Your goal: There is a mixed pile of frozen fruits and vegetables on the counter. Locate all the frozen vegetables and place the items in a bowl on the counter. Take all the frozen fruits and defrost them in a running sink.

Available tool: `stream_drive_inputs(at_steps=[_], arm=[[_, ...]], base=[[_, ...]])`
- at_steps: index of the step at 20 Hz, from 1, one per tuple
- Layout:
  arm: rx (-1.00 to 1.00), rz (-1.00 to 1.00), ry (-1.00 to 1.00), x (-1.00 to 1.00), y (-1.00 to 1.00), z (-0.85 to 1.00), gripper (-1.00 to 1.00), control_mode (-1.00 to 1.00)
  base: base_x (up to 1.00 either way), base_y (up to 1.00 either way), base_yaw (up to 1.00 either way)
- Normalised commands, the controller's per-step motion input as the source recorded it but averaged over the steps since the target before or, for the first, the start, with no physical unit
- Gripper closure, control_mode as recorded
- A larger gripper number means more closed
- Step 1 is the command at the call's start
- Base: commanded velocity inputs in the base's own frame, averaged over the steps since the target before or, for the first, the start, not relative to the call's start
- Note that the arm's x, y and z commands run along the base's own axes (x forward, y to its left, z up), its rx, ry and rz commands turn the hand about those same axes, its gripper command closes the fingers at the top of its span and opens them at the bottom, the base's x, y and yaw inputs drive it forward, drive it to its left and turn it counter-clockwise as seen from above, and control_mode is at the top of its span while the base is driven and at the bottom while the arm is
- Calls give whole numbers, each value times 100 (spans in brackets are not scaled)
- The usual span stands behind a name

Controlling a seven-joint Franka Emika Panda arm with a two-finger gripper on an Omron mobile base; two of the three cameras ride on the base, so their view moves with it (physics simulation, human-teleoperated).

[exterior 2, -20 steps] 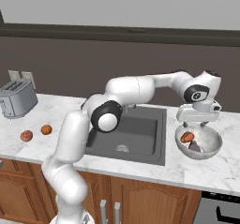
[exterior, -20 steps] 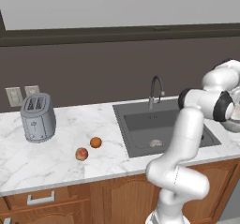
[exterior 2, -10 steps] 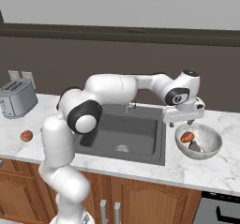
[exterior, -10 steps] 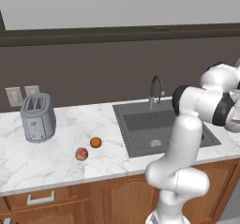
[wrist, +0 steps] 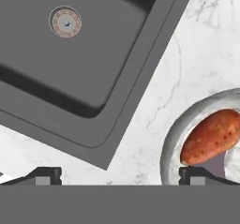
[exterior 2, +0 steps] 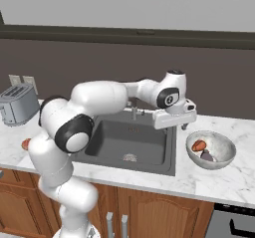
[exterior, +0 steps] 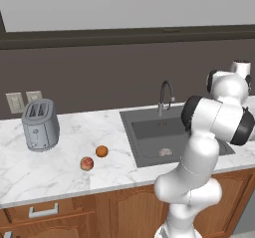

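You see the gripper [wrist: 120, 174] spread wide and holding nothing, above the counter [wrist: 197, 49] between the sink [wrist: 84, 68] and the bowl [exterior 2: 211, 149]. The orange-red root [wrist: 211, 136] and the eggplant [exterior 2: 206, 156] lie in the bowl. Farther off, left of the sink, the orange ball [exterior: 101, 151] and the reddish ball [exterior: 86, 163] sit near the toaster [exterior: 40, 124].
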Motion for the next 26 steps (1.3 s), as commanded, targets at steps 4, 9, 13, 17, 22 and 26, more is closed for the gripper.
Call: stream_drive_inputs(at_steps=[4, 9, 13, 17, 22, 26], arm=[[8, 6, 0, 6, 15, 48, -100, -100], [0, 17, 4, 10, 17, -9, -100, -100], [-11, 2, 4, 3, 55, -2, -100, -100], [-7, -4, -2, 9, 49, 3, -100, -100], [0, -4, -9, -4, 48, 0, -100, -100], [4, 0, -1, -2, 53, 0, -100, -100]], base=[[0, 0, 0], [0, 0, 0], [0, 0, 0], [0, 0, 0], [0, 0, 0], [0, 0, 0]])
